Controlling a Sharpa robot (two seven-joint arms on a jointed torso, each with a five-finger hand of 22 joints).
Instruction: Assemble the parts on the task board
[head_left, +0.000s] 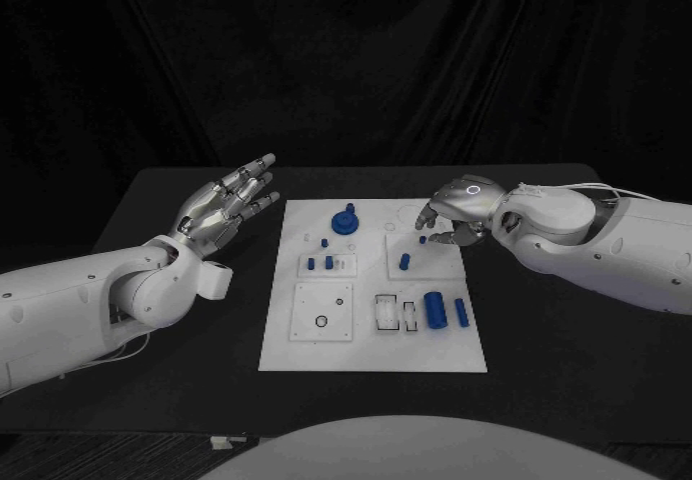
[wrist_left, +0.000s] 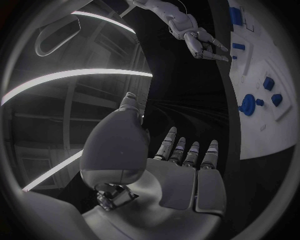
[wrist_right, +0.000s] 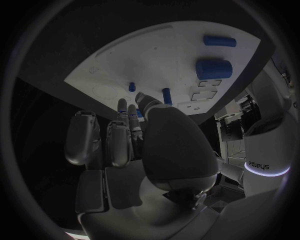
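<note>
The black table (head_left: 173, 200) fills the middle of the head view, and the white task board (head_left: 433, 350) lies at its centre.

My left hand (head_left: 224, 208) hangs left of the board's upper corner, raised, fingers spread, holding nothing. My right hand (head_left: 450, 212) is curled over the board's upper right area. It is partly open and holds nothing; its fingertips (wrist_right: 122, 106) point down toward a small blue peg (wrist_right: 132, 87).

The parts lie as follows:
- A blue round knob (head_left: 343, 220) stands at the board's upper middle.
- A blue cylinder (head_left: 434, 307) and a thinner blue pin (head_left: 462, 312) lie at the lower right.
- Two small blue pieces (head_left: 320, 263) sit in the middle left.
- One short peg (head_left: 405, 262) sits below my right hand.

Hazards, as I judge them:
1. The curled right hand points its fingertips down toward the parts, so a descent may miss the socket or knock the short peg over.
2. The right forearm (head_left: 606, 250) passes near the lower right cylinder and pin; a low sweep could roll them off the board.
3. The board may slide if pressed off-centre, as the left hand does not brace it.
</note>
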